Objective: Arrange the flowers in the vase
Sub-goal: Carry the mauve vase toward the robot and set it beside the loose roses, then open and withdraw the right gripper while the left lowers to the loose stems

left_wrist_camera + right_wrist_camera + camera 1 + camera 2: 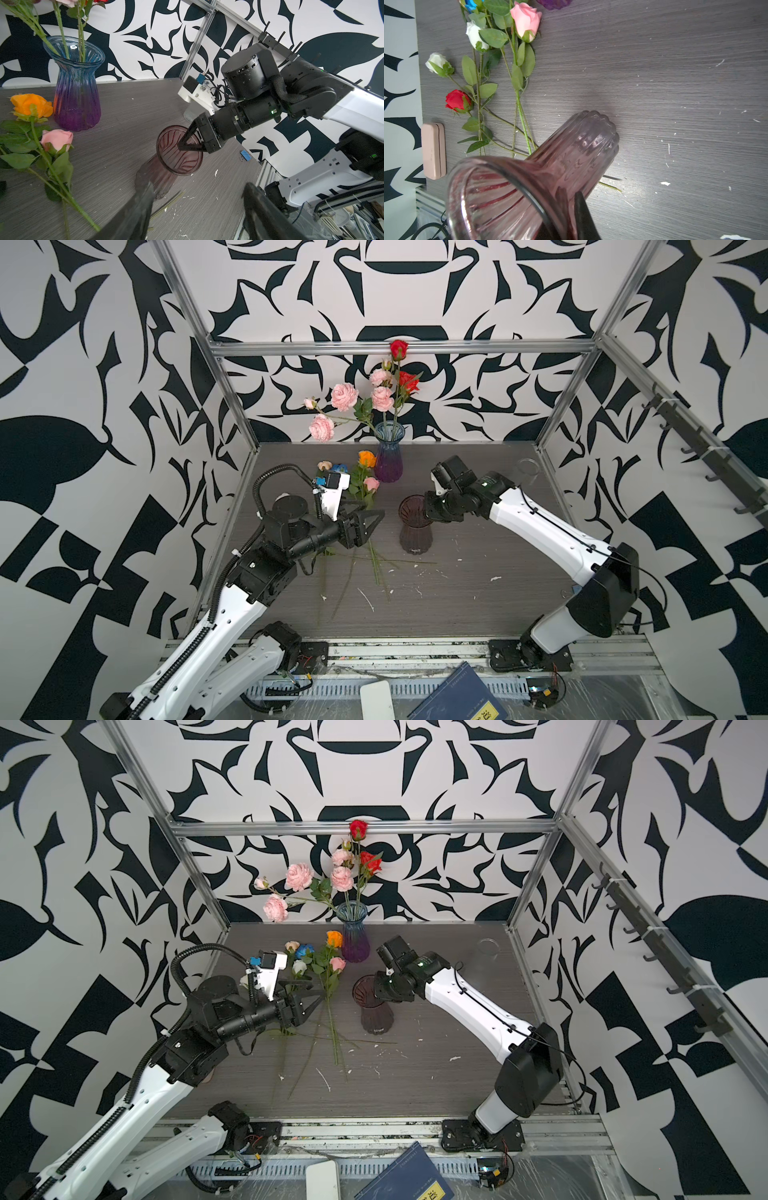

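Left gripper [373, 512] spread above loose flowers [366, 485], right gripper [184, 143] tight on maroon vase [415, 537] rim

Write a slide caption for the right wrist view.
Right claw pinching the mauve vase by its rim; loose roses lie on the grey table nearby.

White arms [540, 526]; black joints [602, 585]; triangular black right claw [181, 145].

Black-and-white patterned walls [104, 364], aluminium frame rail [291, 349], grey wood-grain tabletop [478, 593], row of dark hooks [715, 456]
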